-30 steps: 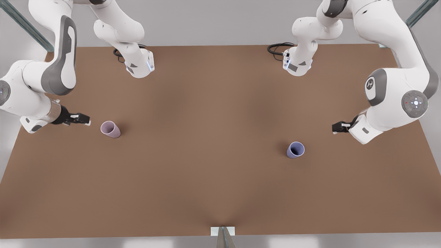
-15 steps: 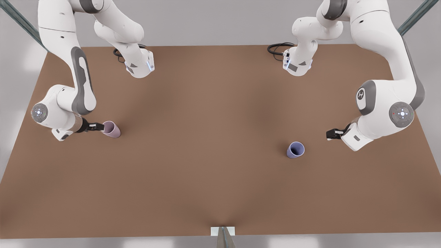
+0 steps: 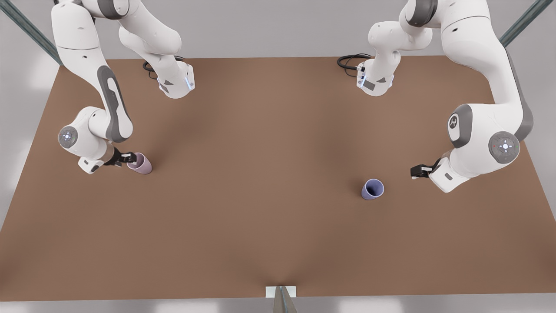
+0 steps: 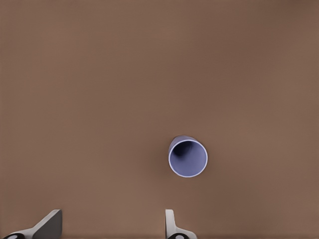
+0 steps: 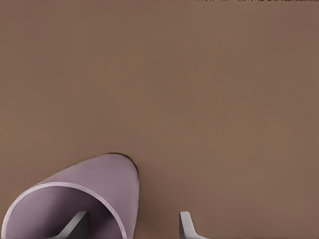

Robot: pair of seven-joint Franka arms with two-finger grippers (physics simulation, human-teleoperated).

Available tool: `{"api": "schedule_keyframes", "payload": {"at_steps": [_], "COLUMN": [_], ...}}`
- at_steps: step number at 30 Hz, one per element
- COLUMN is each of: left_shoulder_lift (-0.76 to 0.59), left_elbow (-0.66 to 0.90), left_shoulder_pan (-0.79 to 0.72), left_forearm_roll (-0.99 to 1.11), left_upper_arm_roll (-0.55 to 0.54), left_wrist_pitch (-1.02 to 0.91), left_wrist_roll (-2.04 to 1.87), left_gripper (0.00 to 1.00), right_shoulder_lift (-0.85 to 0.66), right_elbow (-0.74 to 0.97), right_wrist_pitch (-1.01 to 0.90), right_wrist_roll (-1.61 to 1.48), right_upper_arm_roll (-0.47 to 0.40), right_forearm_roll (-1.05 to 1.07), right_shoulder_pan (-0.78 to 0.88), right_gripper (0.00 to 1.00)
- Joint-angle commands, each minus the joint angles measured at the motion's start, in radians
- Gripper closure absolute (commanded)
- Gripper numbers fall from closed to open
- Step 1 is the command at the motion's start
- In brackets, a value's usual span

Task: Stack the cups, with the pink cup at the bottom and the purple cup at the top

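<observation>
Brown table [image 3: 269,174] carries both cups, well apart, each upright with its mouth up.

Pink cup [image 3: 140,163] sits at about 9 o'clock from table centre in the front view. My right hand [image 3: 126,158] is at that cup: in my right wrist view one finger [image 5: 75,225] is inside the pink cup [image 5: 79,199] and the other finger [image 5: 185,223] is outside its wall, so the rim wall runs between them. Fingers are apart, not pressed on the wall as far as I can see; the cup stands on the table.

Purple cup [image 3: 372,189] sits at about 4 o'clock from table centre in the front view. My left hand [image 3: 418,171] hangs near it, at roughly 2 o'clock from the cup, apart from it. In my left wrist view the fingers [image 4: 50,224] are spread wide with bare table between them, and the purple cup [image 4: 188,156] lies ahead of the hand, closer to one fingertip's line than the other. Nothing held there.
</observation>
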Motion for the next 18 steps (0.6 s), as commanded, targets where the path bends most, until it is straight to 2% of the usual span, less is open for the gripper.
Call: {"api": "schedule_keyframes", "payload": {"at_steps": [1, 2, 4, 13, 14, 17, 18], "left_shoulder_lift": [0.003, 0.003, 0.005, 0.015, 0.015, 0.015, 0.015], "left_elbow": [0.002, 0.002, 0.002, 0.003, 0.002, 0.002, 0.002], "left_shoulder_pan": [0.000, 0.000, 0.000, 0.002, 0.002, 0.002, 0.002], "left_forearm_roll": [0.001, 0.001, 0.001, 0.001, 0.001, 0.001, 0.001], "left_upper_arm_roll": [0.000, 0.000, 0.000, 0.000, 0.000, 0.000, 0.000], "left_wrist_pitch": [0.001, 0.008, 0.012, 0.024, 0.024, 0.024, 0.024], "left_wrist_roll": [0.002, 0.002, 0.004, 0.004, 0.004, 0.004, 0.004], "left_gripper": [0.00, 0.00, 0.00, 0.00, 0.00, 0.00, 0.00], "right_shoulder_lift": [0.003, 0.003, 0.004, 0.037, 0.038, 0.037, 0.037], "right_elbow": [0.000, 0.000, 0.000, 0.000, 0.000, 0.003, 0.005], "right_wrist_pitch": [0.039, 0.039, 0.039, 0.060, 0.060, 0.052, 0.049], "right_wrist_roll": [-0.128, -0.128, -0.124, -0.121, -0.121, -0.120, -0.120], "right_upper_arm_roll": [0.000, 0.000, 0.000, 0.000, 0.000, 0.002, 0.002], "right_forearm_roll": [0.002, 0.002, 0.002, 0.015, 0.015, 0.015, 0.015], "right_shoulder_pan": [0.001, 0.001, 0.001, 0.002, 0.002, 0.004, 0.007], "right_gripper": [0.32, 0.34, 0.52, 0.52, 0.55, 0.79, 0.79]}}
